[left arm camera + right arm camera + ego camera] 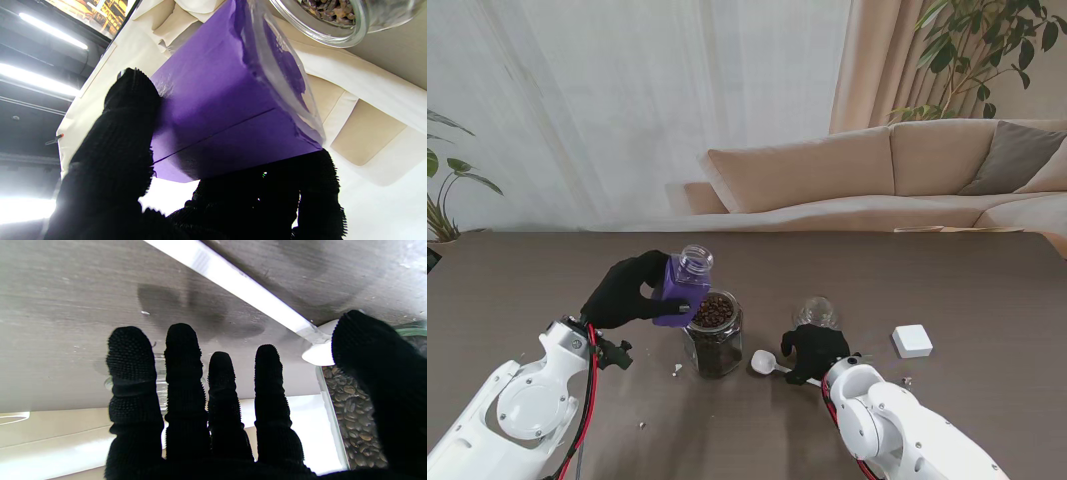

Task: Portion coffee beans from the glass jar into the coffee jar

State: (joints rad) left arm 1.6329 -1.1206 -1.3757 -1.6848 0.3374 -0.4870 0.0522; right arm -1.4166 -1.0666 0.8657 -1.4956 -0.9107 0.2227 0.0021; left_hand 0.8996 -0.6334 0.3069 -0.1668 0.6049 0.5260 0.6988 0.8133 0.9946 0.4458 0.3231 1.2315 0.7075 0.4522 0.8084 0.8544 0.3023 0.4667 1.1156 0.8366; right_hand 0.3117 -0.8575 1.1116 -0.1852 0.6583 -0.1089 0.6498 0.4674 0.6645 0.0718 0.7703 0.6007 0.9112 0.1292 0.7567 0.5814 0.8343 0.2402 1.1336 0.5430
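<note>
While the left hand (627, 290) clasps the purple-wrapped coffee jar (682, 288) tilted over the bean-filled glass jar (714, 335) | glass: rigid, slick, breakable; hold mid-body | right hand (815, 352) spread, beside white scoop (765, 362)

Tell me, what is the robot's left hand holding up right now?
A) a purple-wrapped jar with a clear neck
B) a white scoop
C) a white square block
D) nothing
A: the left hand grips the purple-wrapped jar, lifted off the table and tilted beside the open glass jar of beans; the white scoop lies on the table.
</note>
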